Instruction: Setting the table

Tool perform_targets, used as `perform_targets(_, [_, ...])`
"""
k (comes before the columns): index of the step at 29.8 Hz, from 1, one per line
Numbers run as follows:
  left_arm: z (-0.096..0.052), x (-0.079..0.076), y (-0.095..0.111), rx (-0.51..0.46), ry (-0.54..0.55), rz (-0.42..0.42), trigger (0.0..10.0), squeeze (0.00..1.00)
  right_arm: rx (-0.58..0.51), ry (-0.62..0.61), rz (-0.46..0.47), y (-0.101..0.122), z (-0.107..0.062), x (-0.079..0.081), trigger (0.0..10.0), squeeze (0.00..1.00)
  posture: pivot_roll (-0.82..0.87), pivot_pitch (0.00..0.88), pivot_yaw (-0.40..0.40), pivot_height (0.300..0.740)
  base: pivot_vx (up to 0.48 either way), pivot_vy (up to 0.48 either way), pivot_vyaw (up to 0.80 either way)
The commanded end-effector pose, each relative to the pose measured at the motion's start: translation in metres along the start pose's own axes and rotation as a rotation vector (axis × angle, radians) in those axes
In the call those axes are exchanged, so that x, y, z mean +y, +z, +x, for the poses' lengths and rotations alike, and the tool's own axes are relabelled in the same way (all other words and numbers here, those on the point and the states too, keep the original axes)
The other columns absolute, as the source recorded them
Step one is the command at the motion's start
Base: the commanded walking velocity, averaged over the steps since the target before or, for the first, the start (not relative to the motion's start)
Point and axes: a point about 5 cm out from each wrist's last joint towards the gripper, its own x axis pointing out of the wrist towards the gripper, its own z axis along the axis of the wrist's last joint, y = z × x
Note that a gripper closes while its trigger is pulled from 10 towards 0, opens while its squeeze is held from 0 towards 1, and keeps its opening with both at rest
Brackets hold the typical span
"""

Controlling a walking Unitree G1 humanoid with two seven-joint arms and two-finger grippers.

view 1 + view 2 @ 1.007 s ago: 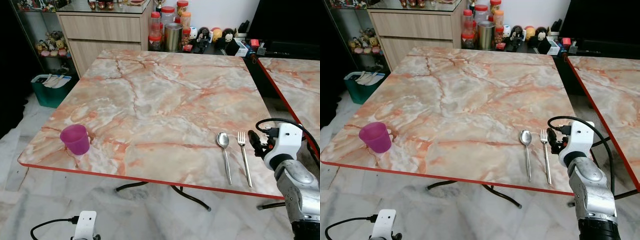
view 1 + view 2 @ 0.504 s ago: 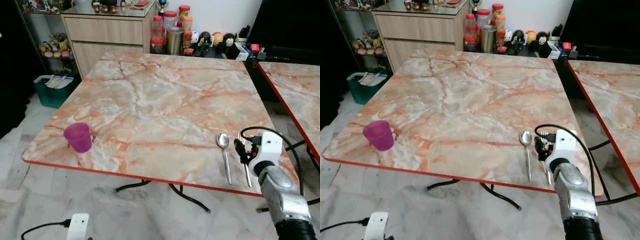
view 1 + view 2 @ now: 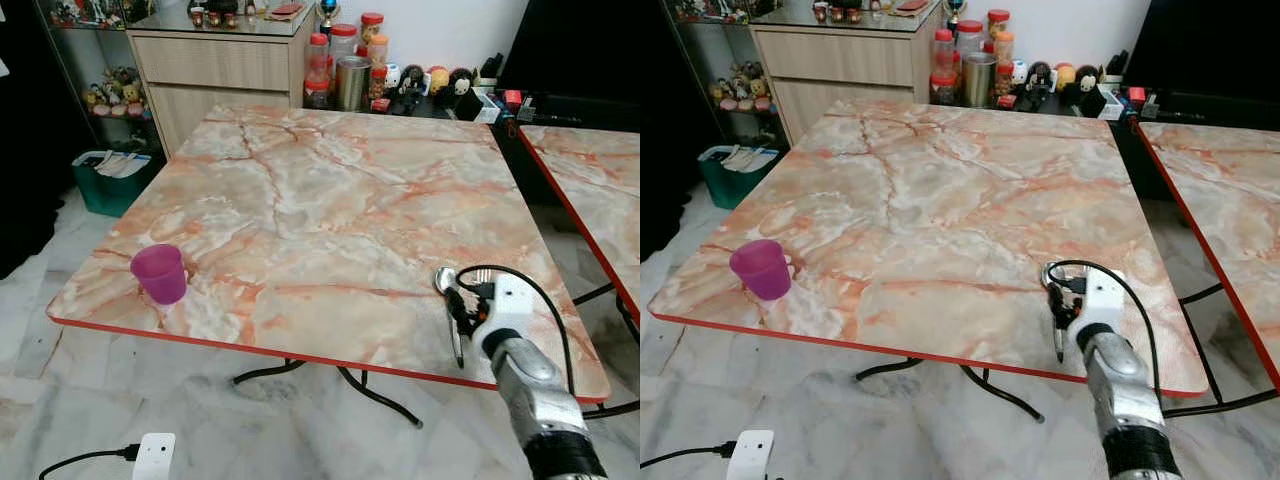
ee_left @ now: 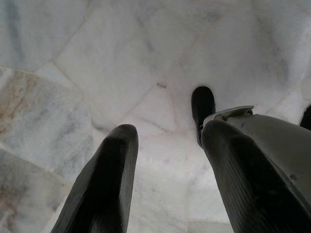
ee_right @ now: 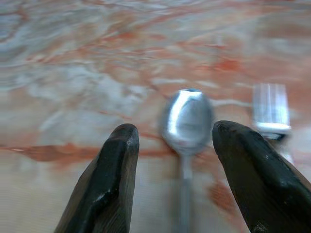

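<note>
A silver spoon and a fork lie side by side near the front right edge of the marble table. My right gripper hovers low over the spoon's handle. In the right wrist view it stands open, the spoon's bowl between its fingers and the fork just outside one finger. A purple cup stands upright at the table's front left corner. My left gripper hangs open over the marble floor, below the table's front edge.
A second marble table stands close on the right across a narrow gap. A wooden cabinet, jars and figurines line the far side. A green bin sits on the floor at the left.
My right gripper has moved left, from beside the fork's right side to over the spoon. The camera has shifted a little; cup, spoon and fork lie where they were.
</note>
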Motion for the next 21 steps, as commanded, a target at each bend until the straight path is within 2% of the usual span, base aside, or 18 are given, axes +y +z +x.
perform_targets(1, [-0.0003,0.0031,-0.0019,0.002,0.012,0.01,10.0,0.0,-0.005,0.009,-0.009,0.0001,0.0018,0.0014,10.0,0.0,0.06,0.0,-0.028,0.74,0.0,0.0,0.0])
perform_targets(8, [-0.0003,0.0043,-0.0011,0.005,0.016,0.017,10.0,0.0,0.004,0.016,-0.012,-0.0013,0.007,0.0077,10.0,0.0,0.07,0.0,-0.021,0.74,0.0,0.0,0.0])
perform_targets(21, [-0.0002,0.0046,-0.0007,0.006,0.02,0.018,10.0,0.0,0.012,-0.01,0.001,-0.0087,0.0088,0.0081,10.0,0.0,0.08,0.006,-0.019,0.74,0.0,0.0,0.0])
